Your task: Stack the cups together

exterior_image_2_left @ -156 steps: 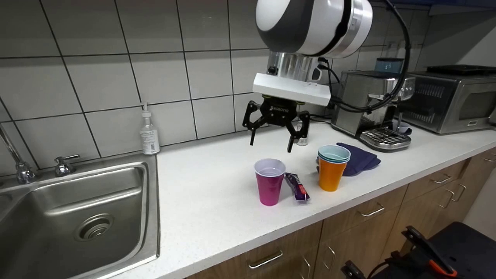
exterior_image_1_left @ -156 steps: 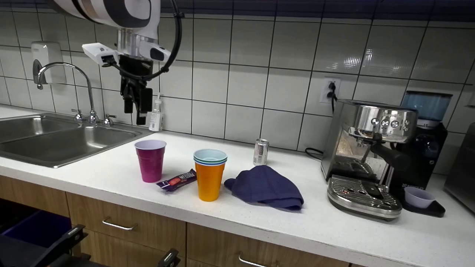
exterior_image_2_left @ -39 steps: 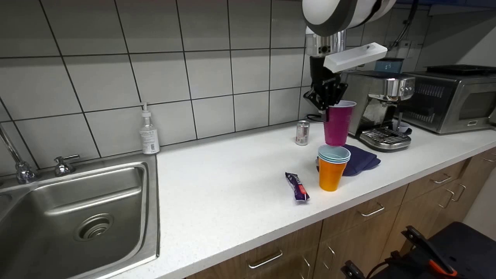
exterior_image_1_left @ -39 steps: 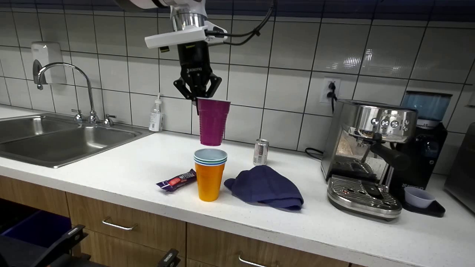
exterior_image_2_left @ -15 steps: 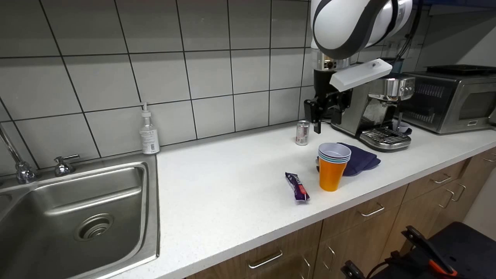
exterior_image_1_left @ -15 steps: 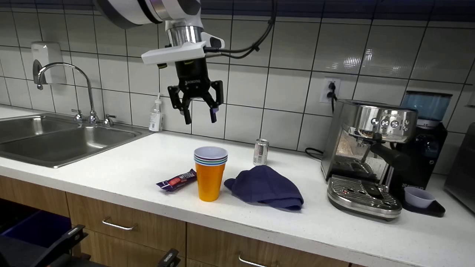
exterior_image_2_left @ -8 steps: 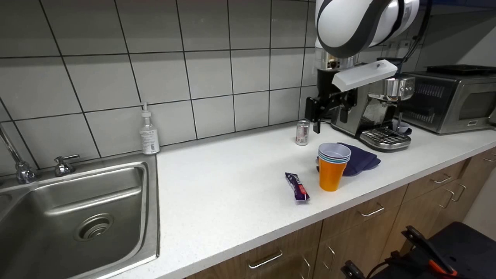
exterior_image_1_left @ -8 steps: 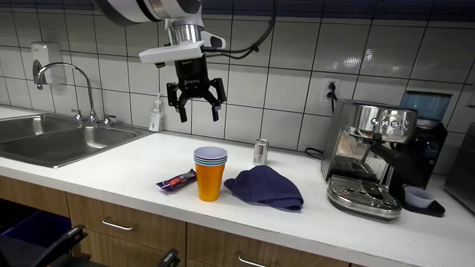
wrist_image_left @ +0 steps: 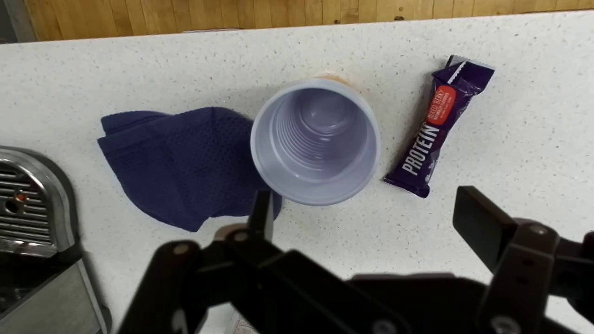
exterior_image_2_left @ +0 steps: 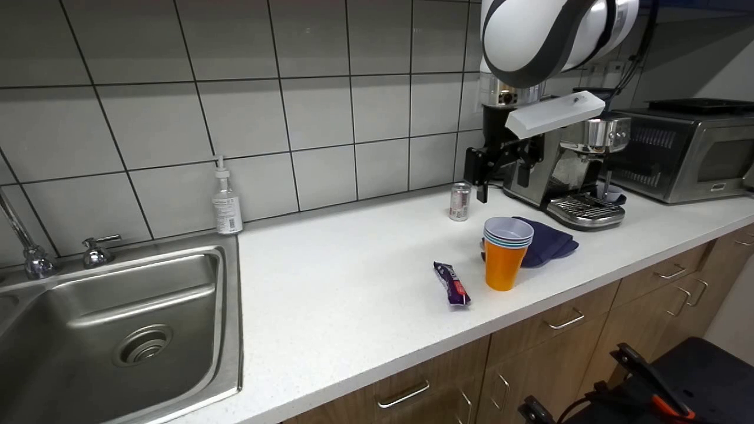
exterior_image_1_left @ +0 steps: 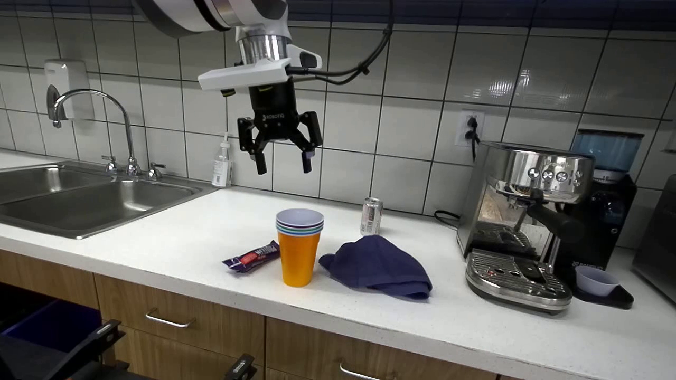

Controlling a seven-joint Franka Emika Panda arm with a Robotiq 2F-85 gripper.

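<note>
Standing upright on the counter (exterior_image_1_left: pixel 179 240), the cups (exterior_image_1_left: pixel 298 248) formed one nested stack (exterior_image_2_left: pixel 506 256), the orange cup (exterior_image_1_left: pixel 298 264) outermost and the top cup (wrist_image_left: pixel 320 134) showing a pale lilac, ribbed interior. The gripper (exterior_image_1_left: pixel 283 164) hung above and clear of the stack, its fingers (wrist_image_left: pixel 482 222) spread with nothing between them. Stacking appeared complete, so you probably needed no further hold. For any correction, you were to expect each cup to be light, smooth and thin-walled, apt to slip under a loose pinch and buckle under a hard one. Nested, the walls were presumably stiffer. To shift the whole stack, your best hold was across the orange cup just below the rims (exterior_image_1_left: pixel 300 230), where the upward flare likely resisted slipping. Pinching only the uppermost rim risked drawing out a single cup. You also had to allow for the cloth (exterior_image_1_left: pixel 376 269) just beside the stack and the snack bar (wrist_image_left: pixel 431 134) near it.
</note>
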